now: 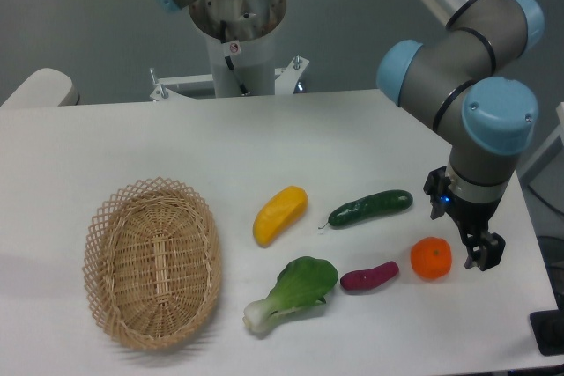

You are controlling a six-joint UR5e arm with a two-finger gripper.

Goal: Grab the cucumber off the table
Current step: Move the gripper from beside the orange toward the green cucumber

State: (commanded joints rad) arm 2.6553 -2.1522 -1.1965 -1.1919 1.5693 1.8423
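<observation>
Cucumber (pixel 371 207) lies untouched on bench (pixel 264 138), mid-right, between yellow vegetable (pixel 279 214) and arm. Pincer (pixel 484 253) hangs right of orange (pixel 431 258), holding nothing; jaw gap unclear. Approach, grasp, lift all remain.

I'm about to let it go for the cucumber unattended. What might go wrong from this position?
1. The gripper hangs at the table's right side beside the orange; swinging left toward the cucumber, it may knock the orange rolling.
2. The cucumber is slim and glossy, so it may slip or roll between the fingers.
3. The eggplant lies close below it and could be nudged.
</observation>
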